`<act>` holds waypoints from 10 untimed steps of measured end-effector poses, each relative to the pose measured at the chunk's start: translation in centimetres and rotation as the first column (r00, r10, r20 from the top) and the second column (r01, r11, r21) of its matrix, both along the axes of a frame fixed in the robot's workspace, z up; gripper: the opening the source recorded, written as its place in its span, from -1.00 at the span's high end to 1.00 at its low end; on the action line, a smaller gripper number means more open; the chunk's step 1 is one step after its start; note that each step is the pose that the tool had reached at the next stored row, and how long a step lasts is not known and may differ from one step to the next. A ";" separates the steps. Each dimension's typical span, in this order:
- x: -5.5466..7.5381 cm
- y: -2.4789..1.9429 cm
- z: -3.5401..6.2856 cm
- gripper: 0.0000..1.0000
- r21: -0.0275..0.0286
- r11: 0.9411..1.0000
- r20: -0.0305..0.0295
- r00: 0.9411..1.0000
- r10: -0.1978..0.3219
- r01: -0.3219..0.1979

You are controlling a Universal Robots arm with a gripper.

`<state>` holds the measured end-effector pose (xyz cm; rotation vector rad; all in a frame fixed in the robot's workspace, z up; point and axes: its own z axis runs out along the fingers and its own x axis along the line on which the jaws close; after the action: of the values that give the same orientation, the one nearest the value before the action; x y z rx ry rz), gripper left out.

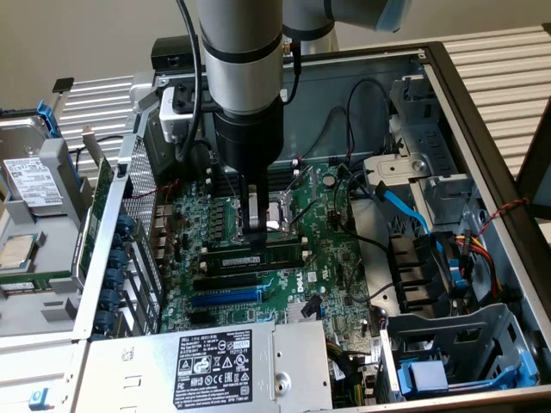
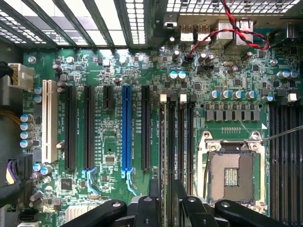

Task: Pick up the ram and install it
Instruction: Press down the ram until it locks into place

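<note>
Gripper: the gripper (image 1: 256,225) is straight down over the middle of the board, its fingers (image 2: 154,191) roughly half open with a clear gap between them in the wrist view (image 2: 165,198). I see nothing clamped.
Ram: the ram (image 1: 254,256) stands on its long edge directly under the fingertips, white label facing the exterior camera. It lies along the memory slots (image 2: 182,142), just beside the processor socket (image 1: 280,215).
Contact: the fingertips reach the stick's top edge or come very near it. I cannot tell whether they touch.
Neighbours: the blue slot (image 1: 225,296) runs parallel a little further out, with black slots between. White end clips (image 2: 163,98) mark the far ends of the memory slots.
Further out: the motherboard (image 1: 344,258) sits in an open computer case (image 1: 482,112). A power supply (image 1: 215,361) lies nearest the exterior camera.
Step in hand: probably the install stage, since the stick already lines up with a slot. I cannot tell whether it is fully seated.
What the move calls for: my guess is a stick square to its slot, even downward pressure, and end clips free to latch.
</note>
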<state>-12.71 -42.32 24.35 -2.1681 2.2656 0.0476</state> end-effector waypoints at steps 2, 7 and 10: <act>-0.2 0.01 -0.01 0.65 0.000 1.000 0.000 1.000 0.000 0.000; -0.4 0.03 -0.01 0.79 0.000 1.000 0.000 1.000 0.000 0.000; -0.5 0.12 -0.09 0.79 -0.001 1.000 -0.002 1.000 0.000 0.000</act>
<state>-13.25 -42.21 24.26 -2.1691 2.2669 0.0486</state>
